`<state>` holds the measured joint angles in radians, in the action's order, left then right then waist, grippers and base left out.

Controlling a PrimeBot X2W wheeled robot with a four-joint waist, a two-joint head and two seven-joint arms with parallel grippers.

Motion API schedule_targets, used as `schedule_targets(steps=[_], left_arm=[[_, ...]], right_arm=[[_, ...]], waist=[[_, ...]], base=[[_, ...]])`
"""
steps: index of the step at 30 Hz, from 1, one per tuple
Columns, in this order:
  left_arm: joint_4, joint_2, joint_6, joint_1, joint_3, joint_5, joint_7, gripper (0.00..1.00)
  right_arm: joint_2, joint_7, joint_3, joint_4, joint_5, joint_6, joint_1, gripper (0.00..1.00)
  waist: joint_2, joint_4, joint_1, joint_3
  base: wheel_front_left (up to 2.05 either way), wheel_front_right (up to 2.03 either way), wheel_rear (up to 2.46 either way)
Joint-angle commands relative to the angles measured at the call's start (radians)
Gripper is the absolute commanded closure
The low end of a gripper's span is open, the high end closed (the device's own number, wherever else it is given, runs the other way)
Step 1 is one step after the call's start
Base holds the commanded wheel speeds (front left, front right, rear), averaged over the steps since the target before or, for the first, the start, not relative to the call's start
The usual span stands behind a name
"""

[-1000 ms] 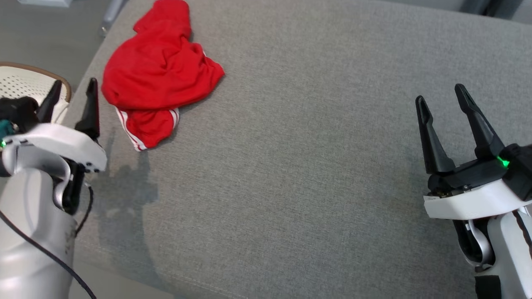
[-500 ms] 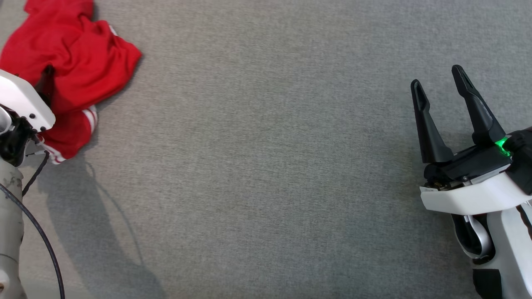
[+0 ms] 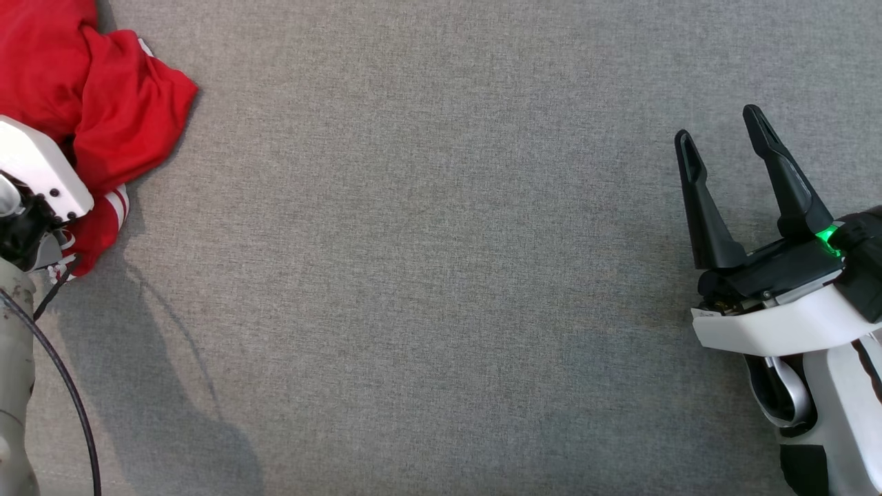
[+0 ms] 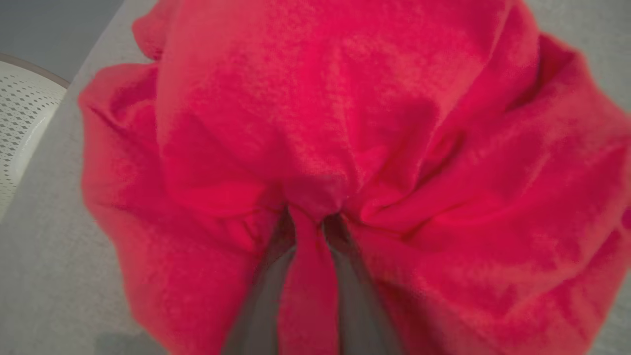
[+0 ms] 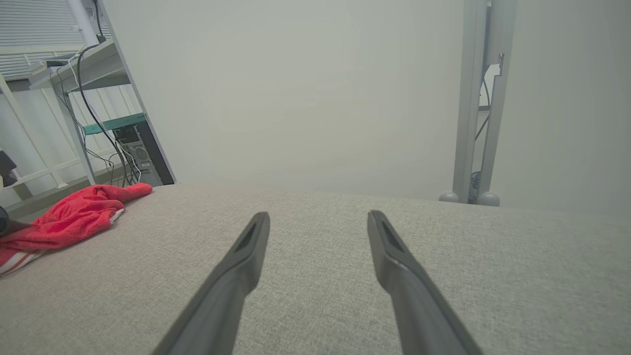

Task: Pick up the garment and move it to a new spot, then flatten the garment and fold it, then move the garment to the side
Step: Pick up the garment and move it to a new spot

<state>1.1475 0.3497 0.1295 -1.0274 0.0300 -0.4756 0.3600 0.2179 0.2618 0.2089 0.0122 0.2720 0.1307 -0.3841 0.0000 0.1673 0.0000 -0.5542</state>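
At the far left of the grey cushion [image 3: 441,275], the left arm [image 3: 38,176] reaches over the red garment [image 3: 124,117], its jaws clamped on a fold; at right, the right arm [image 3: 778,324] hovers, jaws apart.

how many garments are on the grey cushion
1: a crumpled red garment at the grey cushion's left edge, a fold pinched by the fingers of the left gripper. Its folds could hide something smaller.

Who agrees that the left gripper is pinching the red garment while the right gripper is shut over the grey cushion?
Wrong on one point: the right gripper is open, fingers spread apart over the grey cushion, as the right wrist view shows. The left gripper is indeed pinching the red garment.
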Motion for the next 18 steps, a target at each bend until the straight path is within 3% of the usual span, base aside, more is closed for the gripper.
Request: schedule_targets(steps=[1, 10, 18], left_arm=[[0.015, -0.017, 0.001, 0.023, 0.013, -0.004, -0.002, 1.00], [-0.035, 0.013, 0.001, 0.014, 0.044, 0.010, -0.236, 1.00], [-0.124, -0.008, 0.001, 0.040, 0.124, 0.003, -0.429, 1.00]], right_arm=[[0.000, 0.004, -0.004, -0.003, -0.003, 0.000, -0.008, 0.00], [-0.021, 0.004, -0.003, -0.030, 0.006, 0.000, 0.002, 0.00], [-0.059, 0.004, -0.015, -0.054, 0.012, 0.000, 0.034, 0.00]], waist=[[0.0000, 0.001, 0.0000, 0.004], [0.0000, 0.014, 0.0000, 0.084], [0.0000, 0.014, 0.0000, 0.217]], base=[[0.00, 0.00, 0.00], [0.00, 0.00, 0.00], [0.00, 0.00, 0.00]])
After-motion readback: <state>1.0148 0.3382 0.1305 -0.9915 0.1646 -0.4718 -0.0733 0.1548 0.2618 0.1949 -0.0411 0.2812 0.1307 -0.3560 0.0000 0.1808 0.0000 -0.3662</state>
